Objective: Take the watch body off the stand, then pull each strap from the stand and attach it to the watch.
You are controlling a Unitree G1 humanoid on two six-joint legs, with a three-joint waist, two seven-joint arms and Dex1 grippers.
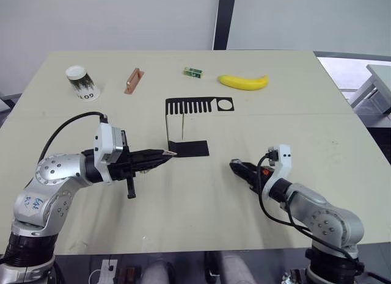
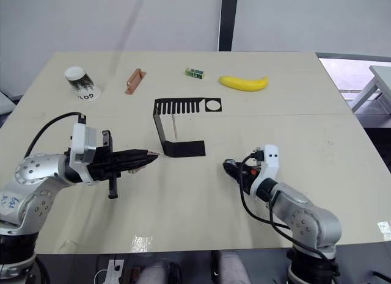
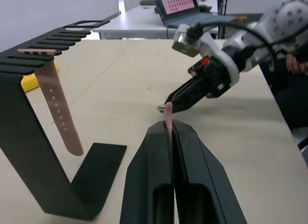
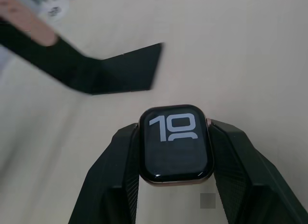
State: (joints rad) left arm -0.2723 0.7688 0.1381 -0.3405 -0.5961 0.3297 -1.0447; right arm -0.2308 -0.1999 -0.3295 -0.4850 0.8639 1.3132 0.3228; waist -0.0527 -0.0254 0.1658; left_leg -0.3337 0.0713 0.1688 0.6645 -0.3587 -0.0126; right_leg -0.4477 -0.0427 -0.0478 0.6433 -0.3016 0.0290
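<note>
The right gripper point(image 4: 174, 151) is clamping the watch point(image 4: 175, 145) by its sides, screen facing the wrist camera, holding it in front of the stand point(image 1: 183, 128), probably so the strap ends stay free. The left gripper point(image 3: 169, 132) is pinching one strap point(image 3: 168, 114) edge-on between closed fingers, its tip aiming at the watch, presumably for sliding in. The other strap point(image 3: 57, 108) is hanging from the stand's comb top point(image 3: 33, 55), waiting its turn. The held strap is not touching the watch.
</note>
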